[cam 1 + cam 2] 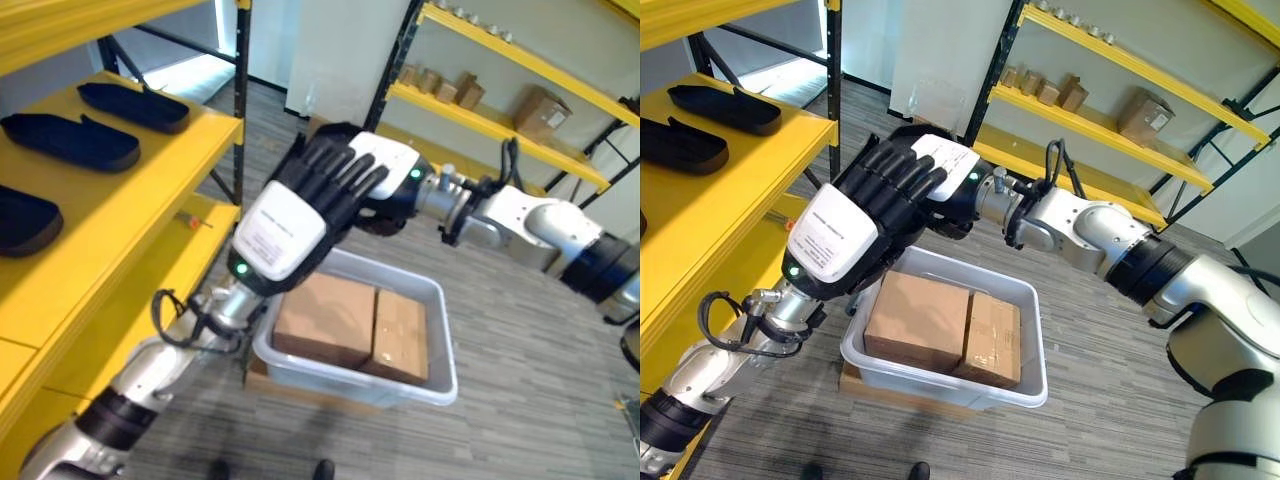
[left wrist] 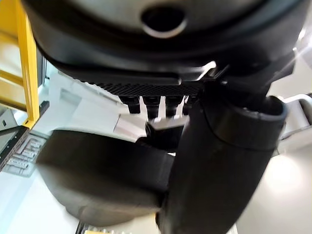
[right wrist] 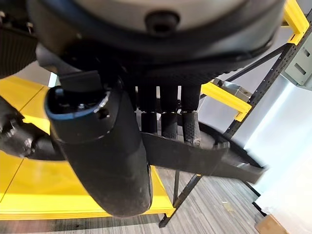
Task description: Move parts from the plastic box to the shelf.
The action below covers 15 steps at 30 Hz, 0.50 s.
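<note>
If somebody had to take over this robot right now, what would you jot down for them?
Left hand and right hand: raised together above the plastic box, the right curled round one black part, the left still open and closing on it.
Shelf on the robot's left: three black parts already lie on it.
Box: two cardboard cartons show inside.
Done: part lifted out.
Left: swing it to the shelf, set it down by the others, return to the box.

We see a translucent, smooth plastic box [image 1: 440, 330] holding matt brown cardboard cartons [image 1: 330, 318]. The shelf [image 1: 130, 190] looks like painted yellow metal. The parts [image 1: 70, 140] on it are matt black. The floor [image 1: 530, 330] is rough grey carpet.
</note>
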Tool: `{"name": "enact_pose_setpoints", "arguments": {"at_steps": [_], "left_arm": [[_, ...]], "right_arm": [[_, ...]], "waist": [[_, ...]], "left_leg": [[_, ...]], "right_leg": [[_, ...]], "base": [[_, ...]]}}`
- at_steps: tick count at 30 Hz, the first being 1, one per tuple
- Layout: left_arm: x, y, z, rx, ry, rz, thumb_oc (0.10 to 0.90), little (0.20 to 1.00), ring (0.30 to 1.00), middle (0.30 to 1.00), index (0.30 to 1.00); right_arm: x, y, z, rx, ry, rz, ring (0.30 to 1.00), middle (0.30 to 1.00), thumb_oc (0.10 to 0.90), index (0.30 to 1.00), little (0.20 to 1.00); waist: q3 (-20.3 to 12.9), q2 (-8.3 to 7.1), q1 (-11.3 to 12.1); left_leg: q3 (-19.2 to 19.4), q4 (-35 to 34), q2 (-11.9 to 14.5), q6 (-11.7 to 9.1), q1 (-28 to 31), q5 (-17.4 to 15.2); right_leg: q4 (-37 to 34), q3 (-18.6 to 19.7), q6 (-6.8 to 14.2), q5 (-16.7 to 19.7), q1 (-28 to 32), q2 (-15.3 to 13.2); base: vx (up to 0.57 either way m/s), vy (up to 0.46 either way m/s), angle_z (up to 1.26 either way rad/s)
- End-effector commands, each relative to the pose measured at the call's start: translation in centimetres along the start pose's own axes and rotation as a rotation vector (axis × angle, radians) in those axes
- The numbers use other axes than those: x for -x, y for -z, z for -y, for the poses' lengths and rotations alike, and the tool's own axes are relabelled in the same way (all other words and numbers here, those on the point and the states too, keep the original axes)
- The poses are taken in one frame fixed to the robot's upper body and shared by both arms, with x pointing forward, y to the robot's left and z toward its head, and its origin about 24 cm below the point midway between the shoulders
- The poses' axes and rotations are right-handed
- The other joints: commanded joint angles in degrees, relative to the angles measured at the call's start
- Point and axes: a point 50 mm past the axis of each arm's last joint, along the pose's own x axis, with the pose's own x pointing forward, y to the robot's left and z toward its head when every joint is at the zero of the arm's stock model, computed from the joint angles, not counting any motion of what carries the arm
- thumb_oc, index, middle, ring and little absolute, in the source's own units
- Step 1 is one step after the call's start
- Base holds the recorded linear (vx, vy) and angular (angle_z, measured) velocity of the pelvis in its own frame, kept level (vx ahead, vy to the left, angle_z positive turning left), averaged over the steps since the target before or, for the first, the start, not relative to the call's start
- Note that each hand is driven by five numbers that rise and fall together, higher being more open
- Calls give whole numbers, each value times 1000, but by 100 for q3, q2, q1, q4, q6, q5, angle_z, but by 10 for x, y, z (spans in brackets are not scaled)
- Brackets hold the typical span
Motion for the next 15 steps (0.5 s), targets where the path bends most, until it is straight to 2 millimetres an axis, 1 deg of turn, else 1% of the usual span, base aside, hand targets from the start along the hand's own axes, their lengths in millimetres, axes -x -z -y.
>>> {"name": "enact_pose_setpoints", "arguments": {"at_steps": [1,9,10,12,14,15], "left_arm": [[-22,4,-4,-96,-12,95,400,300,300,300,300],[-20,9,0,-113,17,74,400,300,300,300,300],[-18,10,1,-118,26,70,400,300,300,300,300],[-13,12,1,-123,44,63,400,300,300,300,300],[-7,14,2,-131,65,57,400,300,300,300,300],[-4,15,2,-136,80,51,400,300,300,300,300]], "right_arm": [[-6,34,98,78,319,-134,300,300,400,300,300],[-7,34,101,78,323,-131,300,300,400,300,300],[-6,35,102,80,322,-134,300,300,400,300,300],[-4,37,100,78,317,-145,300,300,400,300,300],[-2,39,100,85,312,-150,300,300,400,300,300],[0,40,100,87,311,-155,300,300,400,300,300]], "waist": [[-467,168,64],[-463,199,39],[-449,198,43],[-454,219,48],[-438,217,54],[-444,237,55]], "left_leg": [[117,-61,264,85,509,-660],[126,-61,240,100,509,-660],[124,-61,229,104,493,-618],[110,-61,236,108,520,-676],[111,-61,216,118,504,-632],[106,-61,224,115,522,-682]], "right_leg": [[15,218,683,-180,282,-438],[16,230,685,-173,266,-454],[26,226,671,-147,251,-467],[17,231,683,-187,286,-460],[28,216,670,-151,265,-479],[19,215,687,-184,289,-470]], "base": [[0,0,0],[3,3,-1],[0,0,0],[23,6,0],[0,0,0],[0,0,0]]}}
